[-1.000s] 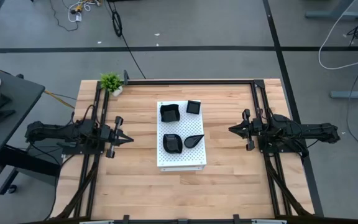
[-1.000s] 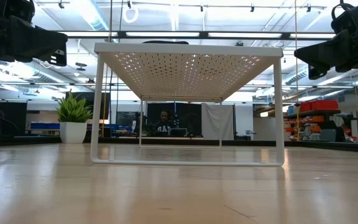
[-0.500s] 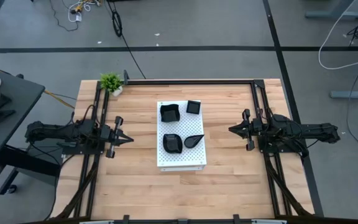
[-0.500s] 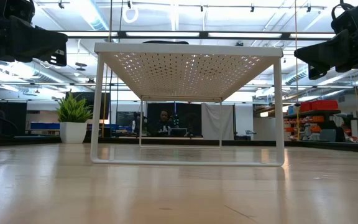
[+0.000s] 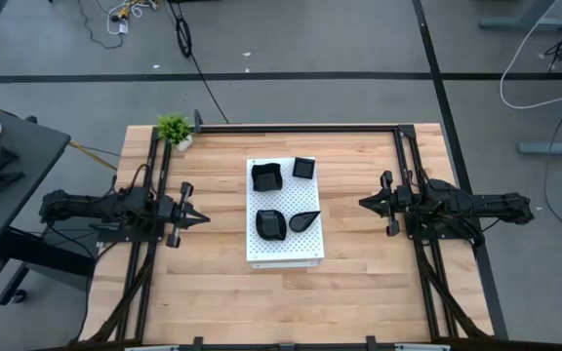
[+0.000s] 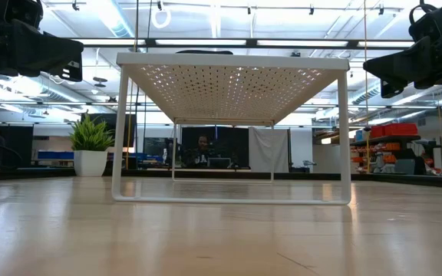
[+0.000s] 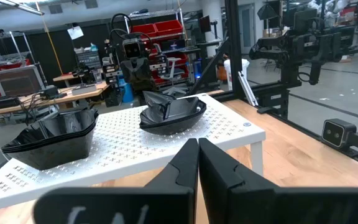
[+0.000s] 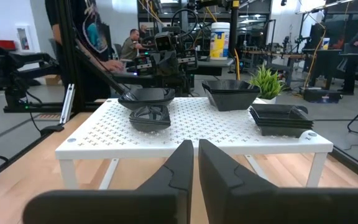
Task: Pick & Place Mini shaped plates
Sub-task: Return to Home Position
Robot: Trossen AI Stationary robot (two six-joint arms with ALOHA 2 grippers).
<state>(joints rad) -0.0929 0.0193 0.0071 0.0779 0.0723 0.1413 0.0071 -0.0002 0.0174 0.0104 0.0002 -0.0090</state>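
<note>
Wood planks make up the surface (image 5: 213, 283), with grey floor all around it. At its far left corner stands a little green plant (image 5: 175, 128).

On the left side, the left claw (image 5: 193, 216) hangs over the wood, apart from everything. It points to the right, at the white shelf (image 5: 286, 250). Its wrist view shows the two fingers (image 7: 182, 168) pressed together with nothing between them.

The shelf stands in the middle of the surface on thin legs. Its long side runs from the far edge toward the near edge, so it lies crosswise between the two claws. All the black plates (image 7: 51, 134) sit on top of it, in four spots. At the far end are a wavy square pile (image 5: 265, 176) and, just beside it to the right, a small flat square pile (image 5: 303, 168). Nearer are a curled plate (image 5: 270, 223) and a leaf-shaped plate (image 5: 304, 220), close together. No plate lies on the wood.

On the right side, the right claw (image 5: 365, 203) points left, at the shelf. Its fingers (image 8: 179, 168) are closed too and hold nothing. It looks a bit nearer to the shelf than the left claw is.

I think the moving is done. Both arms wait at their own sides, so neither claw needs to reach for the shelf, and the plates are out of their way.
</note>
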